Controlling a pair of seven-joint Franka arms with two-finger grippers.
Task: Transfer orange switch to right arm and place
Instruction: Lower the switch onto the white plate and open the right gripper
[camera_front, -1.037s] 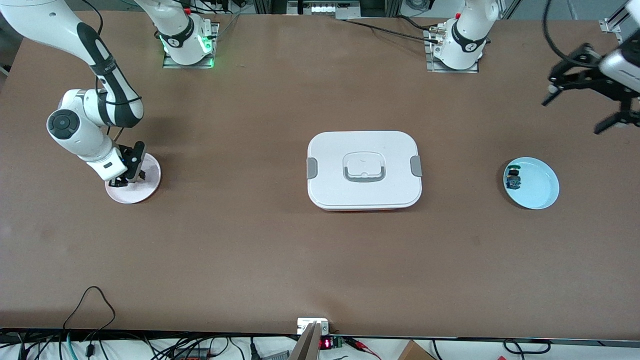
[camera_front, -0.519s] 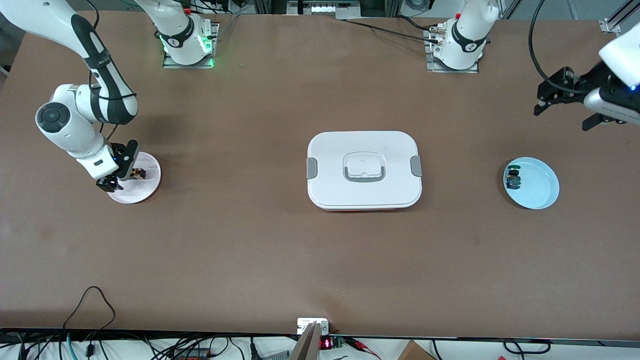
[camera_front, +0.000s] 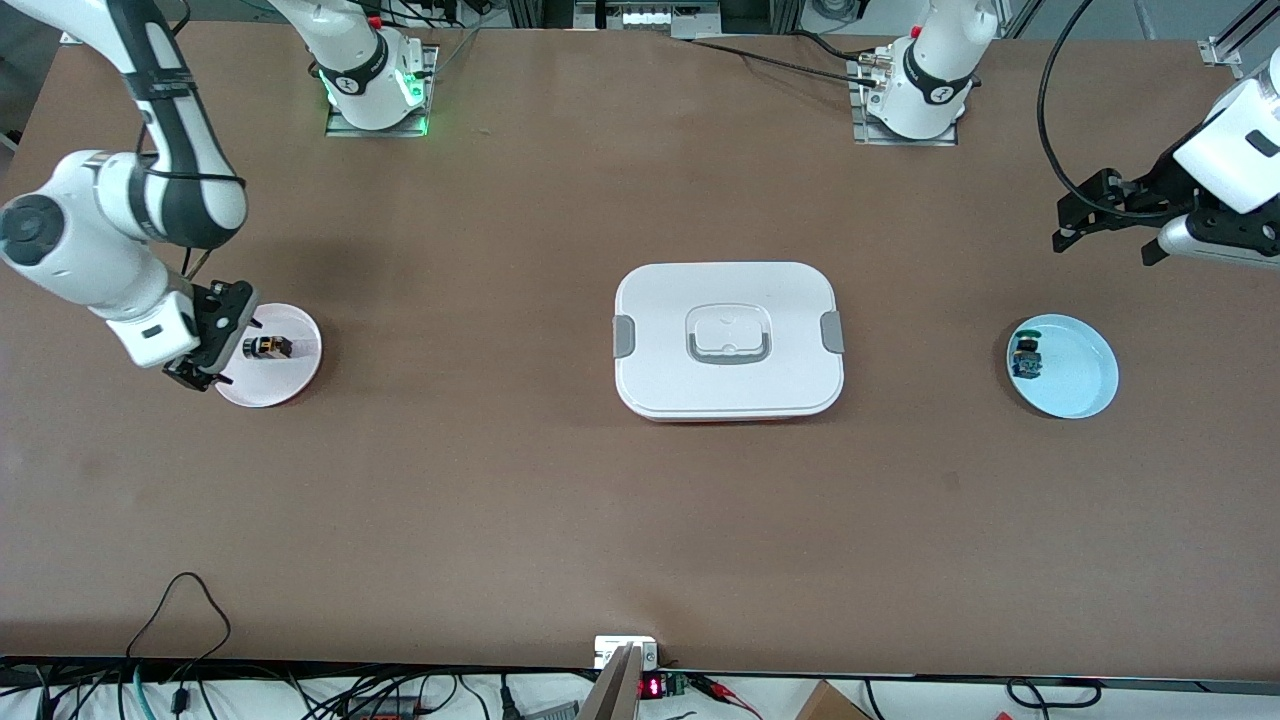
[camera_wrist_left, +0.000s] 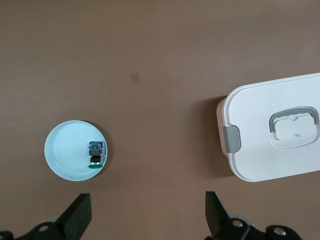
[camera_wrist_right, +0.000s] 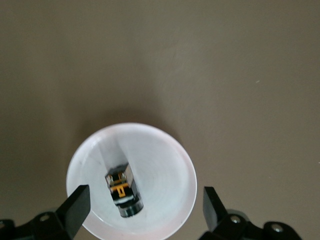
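Switch, orange (camera_front: 267, 347), on pink plate (camera_front: 300, 372); right tool (camera_front: 208, 345), left tool (camera_front: 1110, 215) agape, empty.

Both arms are glossy white with dark grey joint bands. The right arm (camera_front: 120, 215) has green lights glowing at its base; the left arm (camera_front: 1235, 150) trails a black cable, and both carry black grippers.

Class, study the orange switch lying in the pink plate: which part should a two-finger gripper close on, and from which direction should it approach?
Probably from straight above, closing on the two long sides of the orange switch. It lies on its side in the shallow pink plate, whose low rim leaves the top free and would hinder a sideways approach.
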